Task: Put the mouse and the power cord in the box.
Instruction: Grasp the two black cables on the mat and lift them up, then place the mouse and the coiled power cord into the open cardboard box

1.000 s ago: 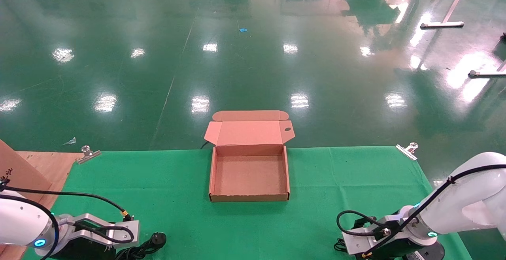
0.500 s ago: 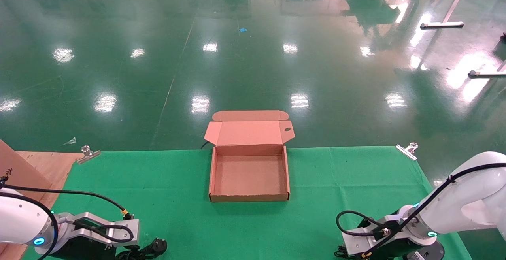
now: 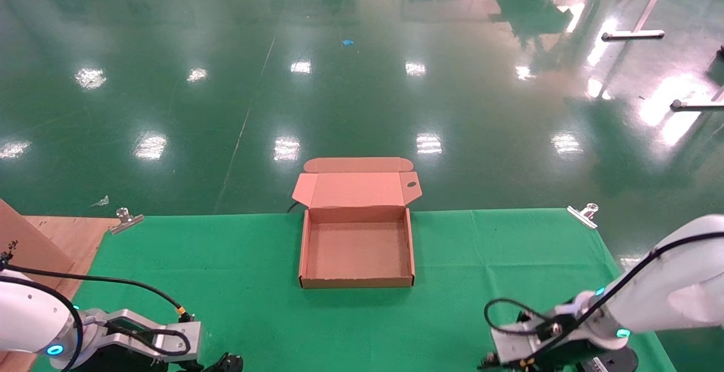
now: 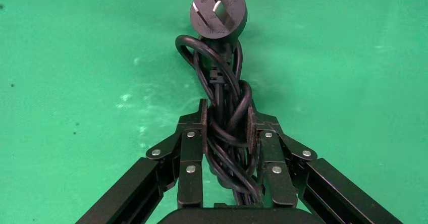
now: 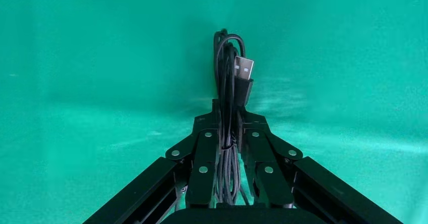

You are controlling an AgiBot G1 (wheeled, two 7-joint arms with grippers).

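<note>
Box [image 3: 356,279] sits open in the middle of the green cloth [image 3: 249,270], nothing in it. Near-left of the box, the left gripper [image 4: 226,125] is clamped on the power cord [image 4: 222,90] bundle. Near-right of it, the right gripper [image 5: 231,120] pinches the mouse's thin cable [image 5: 228,77]; the mouse itself isn't visible.

The box [image 3: 356,247] sits open on the green cloth [image 3: 486,247], lid folded back, well ahead of both grippers and between them. The left gripper [image 3: 186,363] is low at the near edge, a black plug [image 3: 229,362] just beside it. The right gripper [image 3: 498,358] is low opposite.
</note>
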